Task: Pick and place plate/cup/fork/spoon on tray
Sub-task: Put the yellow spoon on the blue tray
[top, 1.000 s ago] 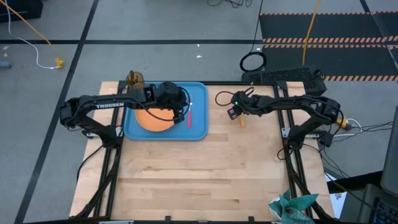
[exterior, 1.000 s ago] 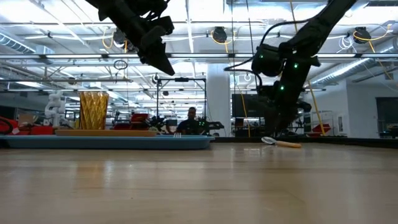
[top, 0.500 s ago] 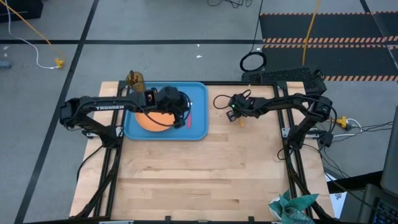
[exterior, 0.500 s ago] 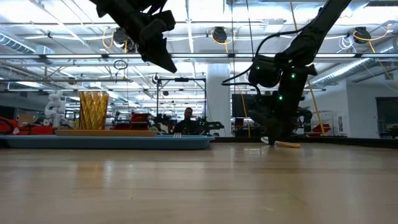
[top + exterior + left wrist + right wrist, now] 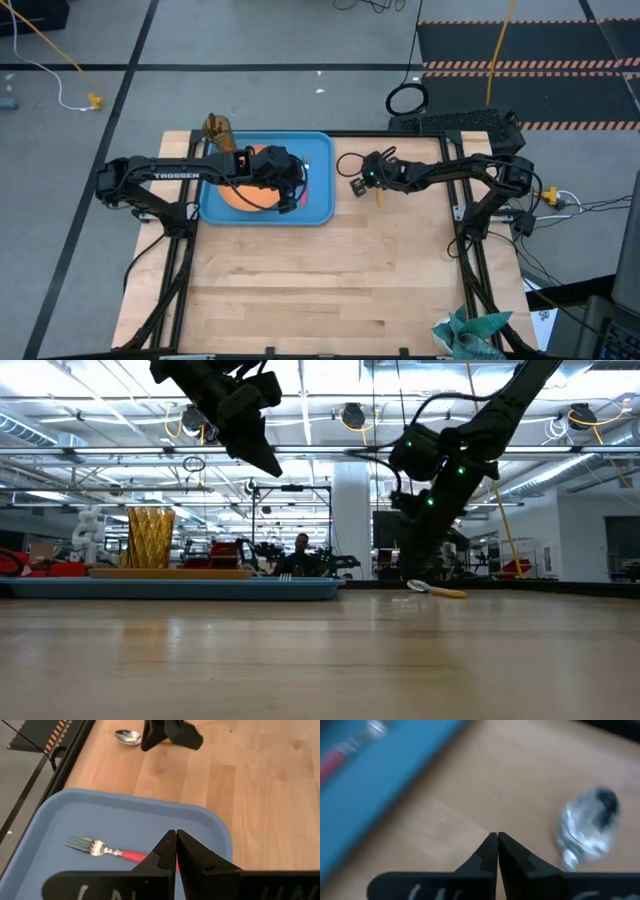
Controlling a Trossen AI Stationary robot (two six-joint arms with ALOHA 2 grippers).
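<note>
While both arms are raised over the far half of the table, the scene is set out by size as follows.

Table (image 5: 330, 290): a pale wooden top is seen from above, with dark frame rails at its sides.

Tray (image 5: 318, 212): a light-blue tray is placed on the far left part of the table; its rim is seen edge-on in the low view (image 5: 300, 589).

Plate (image 5: 232, 195): an orange plate is laid on the tray, mostly covered by the left arm.

Cup (image 5: 216, 127): an amber tumbler is stood upright at the tray's far left corner.

Left gripper (image 5: 286, 203): it is held above the tray, over the plate's right edge; its fingers are pressed together on nothing.

Right gripper (image 5: 357, 187): it is held just right of the tray, near the spoon; its fingers are pressed together, and nothing is pinched.

Fork (image 5: 107, 850): it is laid flat on the tray, red handle partly hidden.

Spoon (image 5: 434, 589): it is left lying on the bare wood, right of the tray.
</note>
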